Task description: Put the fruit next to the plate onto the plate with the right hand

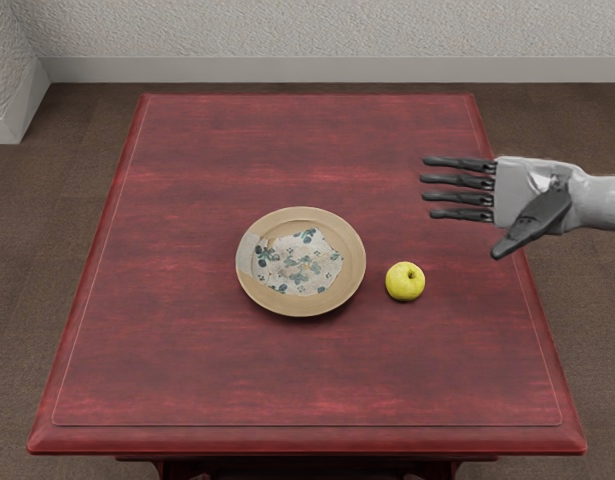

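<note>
Red wooden table [187,380], brown floor around. Right hand [492,195] hovers flat, fingers straight and spread, holding nothing. Yellow apple [405,281] below-left of hand, apart; plate [249,282] just left of apple.

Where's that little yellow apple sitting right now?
In the head view the yellow apple rests on the red table, just right of the plate without touching it. The right hand hovers open above and to its right.
</note>
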Controlling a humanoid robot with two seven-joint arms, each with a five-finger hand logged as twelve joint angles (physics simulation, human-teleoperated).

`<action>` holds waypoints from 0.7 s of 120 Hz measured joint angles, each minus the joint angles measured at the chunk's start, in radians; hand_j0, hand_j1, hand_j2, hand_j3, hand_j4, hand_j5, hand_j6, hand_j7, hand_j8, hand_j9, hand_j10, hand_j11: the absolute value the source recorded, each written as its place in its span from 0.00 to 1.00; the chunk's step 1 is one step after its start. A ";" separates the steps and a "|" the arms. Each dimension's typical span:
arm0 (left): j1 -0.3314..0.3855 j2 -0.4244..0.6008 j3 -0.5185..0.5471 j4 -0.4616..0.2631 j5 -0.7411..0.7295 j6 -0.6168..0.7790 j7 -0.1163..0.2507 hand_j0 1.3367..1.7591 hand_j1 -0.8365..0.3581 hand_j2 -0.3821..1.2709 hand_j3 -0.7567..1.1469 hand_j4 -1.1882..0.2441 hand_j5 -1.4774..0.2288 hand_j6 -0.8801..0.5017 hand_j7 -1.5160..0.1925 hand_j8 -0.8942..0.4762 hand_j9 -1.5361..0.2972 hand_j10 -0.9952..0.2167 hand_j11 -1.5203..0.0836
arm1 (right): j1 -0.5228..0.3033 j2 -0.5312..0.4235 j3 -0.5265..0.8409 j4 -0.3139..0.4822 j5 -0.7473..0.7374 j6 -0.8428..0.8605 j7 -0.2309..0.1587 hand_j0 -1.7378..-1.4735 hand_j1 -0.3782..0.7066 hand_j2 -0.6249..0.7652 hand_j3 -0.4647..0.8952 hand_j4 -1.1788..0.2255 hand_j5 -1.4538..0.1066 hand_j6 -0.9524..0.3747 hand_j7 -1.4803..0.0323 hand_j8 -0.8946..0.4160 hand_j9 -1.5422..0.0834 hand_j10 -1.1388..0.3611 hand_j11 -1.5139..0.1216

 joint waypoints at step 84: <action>0.000 0.000 0.000 0.000 0.000 0.000 0.000 0.76 0.74 0.26 0.40 0.66 0.68 0.46 0.70 0.47 0.66 0.62 0.75 | -0.069 0.018 0.024 0.321 -0.739 -0.701 0.135 0.30 0.07 0.44 0.34 0.81 0.89 0.68 0.94 0.65 0.91 0.73 0.89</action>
